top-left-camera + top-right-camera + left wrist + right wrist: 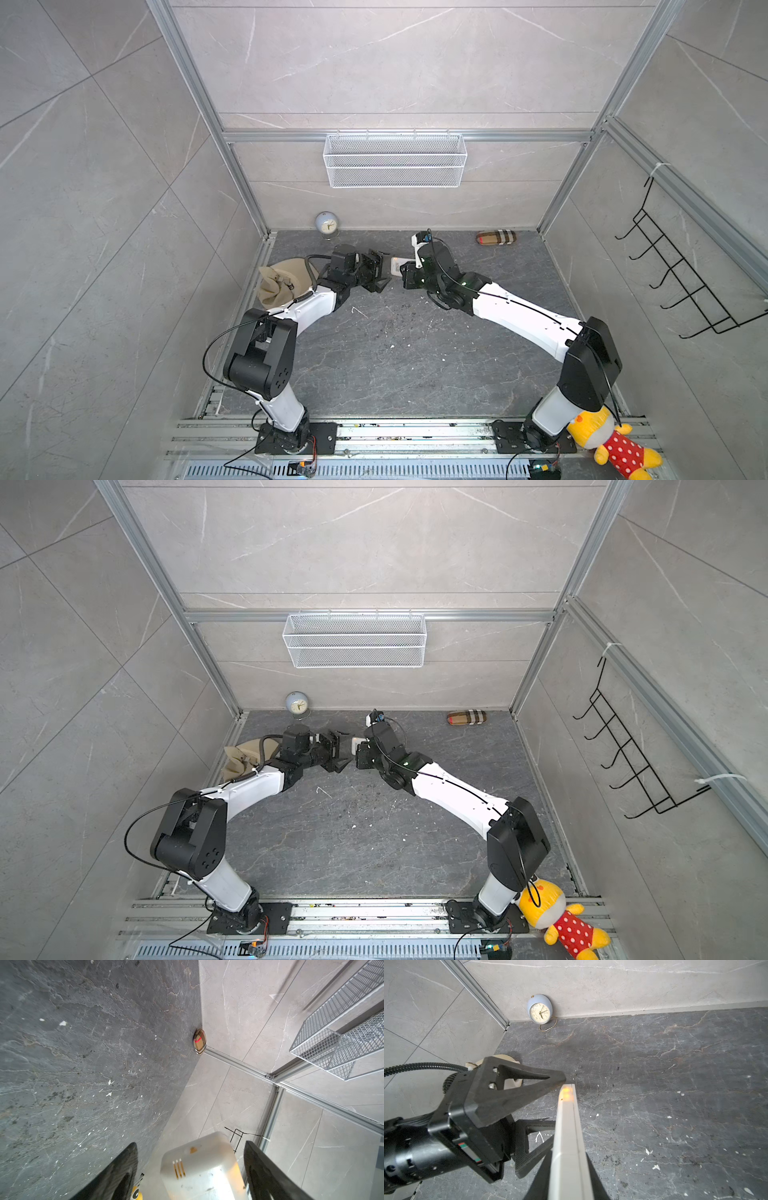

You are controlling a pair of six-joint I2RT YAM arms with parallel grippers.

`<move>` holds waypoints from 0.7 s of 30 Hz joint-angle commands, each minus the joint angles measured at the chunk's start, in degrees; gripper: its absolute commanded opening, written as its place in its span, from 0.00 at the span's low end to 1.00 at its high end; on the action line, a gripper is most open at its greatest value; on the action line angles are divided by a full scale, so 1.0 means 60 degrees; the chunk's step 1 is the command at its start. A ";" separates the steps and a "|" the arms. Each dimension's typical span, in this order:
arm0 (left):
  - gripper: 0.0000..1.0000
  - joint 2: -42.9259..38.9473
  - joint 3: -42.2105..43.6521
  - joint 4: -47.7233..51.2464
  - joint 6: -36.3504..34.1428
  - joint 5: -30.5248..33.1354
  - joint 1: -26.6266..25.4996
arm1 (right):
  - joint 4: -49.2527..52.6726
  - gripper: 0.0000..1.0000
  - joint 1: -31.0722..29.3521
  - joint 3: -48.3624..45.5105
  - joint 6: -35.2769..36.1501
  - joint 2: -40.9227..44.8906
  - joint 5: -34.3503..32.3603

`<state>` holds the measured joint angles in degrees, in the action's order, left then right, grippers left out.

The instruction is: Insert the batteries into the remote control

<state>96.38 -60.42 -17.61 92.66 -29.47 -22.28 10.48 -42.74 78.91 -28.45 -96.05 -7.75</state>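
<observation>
I have the right gripper (569, 1169) pinching the remote control (568, 1136) by its thin sides, edge-on above the table (415, 365), toward 12 o'clock from the middle in both top views. From up there the 2 wrists cover nearly all of it; only a small white patch of the remote control (398, 268) shows between them.

The left gripper (191, 1167) is spread, its fingers (122, 1169) on either side of the remote's free end. The left wrist view shows a gap on both sides. In the right wrist view the upper fingertip sits just beside that end, and I cannot tell whether it touches.

Only the left wrist view shows a broad face of that end, with 3 gold stripes (178, 1167); the frame edge cuts off the rest. The right wrist view gives me just the narrow side, a seam along it and an amber glow at the tip. I cannot pick out the batteries in any view.

The clock (326, 224) at 11 o'clock shows in the top and right wrist views. The plaid case (496, 237) at 1 o'clock shows in the top views and, end-on, in the left wrist view. The cloth bundle (278, 284) at 9 o'clock is half hidden by the left arm
</observation>
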 commanded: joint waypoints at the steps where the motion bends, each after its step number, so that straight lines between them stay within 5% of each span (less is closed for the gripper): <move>1: 0.80 0.0107 -0.0341 -0.0674 0.0385 0.0002 -0.0065 | -0.0307 0.23 -0.0148 0.0361 0.0141 -0.0262 -0.0268; 16: 0.67 0.0525 -0.0008 -0.2100 0.1401 0.0089 -0.0109 | -0.0730 0.23 -0.0511 0.0413 0.0346 -0.0699 -0.0584; 21: 0.76 0.0555 -0.0052 -0.2100 0.1415 -0.0040 -0.0117 | -0.0663 0.23 -0.0562 0.0540 0.0532 -0.0825 -0.0766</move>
<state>99.90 -60.25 -26.11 100.40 -28.73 -22.63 7.01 -45.45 79.72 -26.89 -99.90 -11.27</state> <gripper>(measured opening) 0.750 0.228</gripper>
